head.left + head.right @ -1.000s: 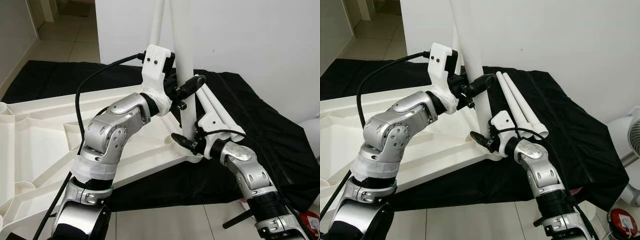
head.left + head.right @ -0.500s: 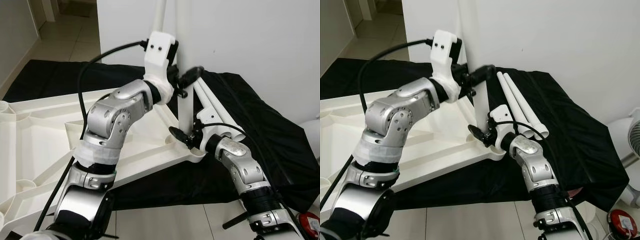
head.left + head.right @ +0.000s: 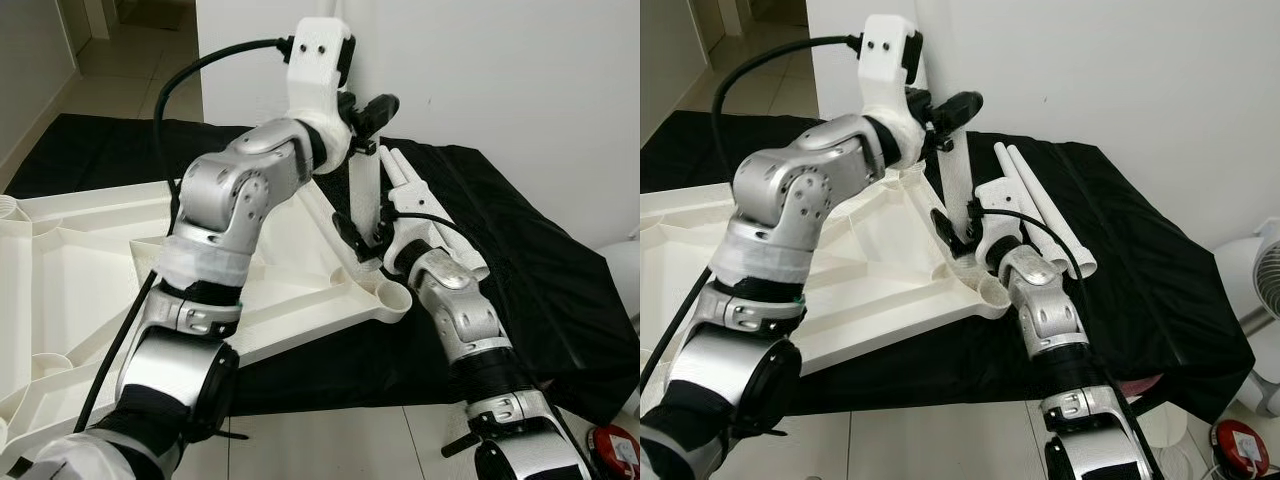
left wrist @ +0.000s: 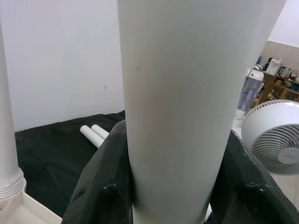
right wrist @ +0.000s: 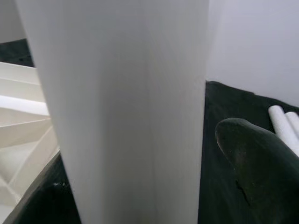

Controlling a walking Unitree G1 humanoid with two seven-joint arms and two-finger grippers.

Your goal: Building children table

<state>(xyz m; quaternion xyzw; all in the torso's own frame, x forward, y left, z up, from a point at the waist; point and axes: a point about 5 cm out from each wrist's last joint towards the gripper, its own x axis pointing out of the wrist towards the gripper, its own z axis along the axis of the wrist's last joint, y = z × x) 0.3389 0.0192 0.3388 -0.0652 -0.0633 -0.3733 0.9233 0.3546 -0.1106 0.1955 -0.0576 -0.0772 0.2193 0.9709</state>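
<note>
Above the upturned tabletop's corner socket (image 3: 393,297), your left gripper (image 3: 362,118) clamps the upright white table leg (image 3: 364,190), with the right gripper open around it.

Spare legs (image 3: 1040,205) beside corner socket (image 3: 392,297)

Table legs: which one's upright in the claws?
The leg clamped upright in the left claw, with the right claw open around it, over the tabletop corner. The two spare legs lie flat on the black cloth.
</note>
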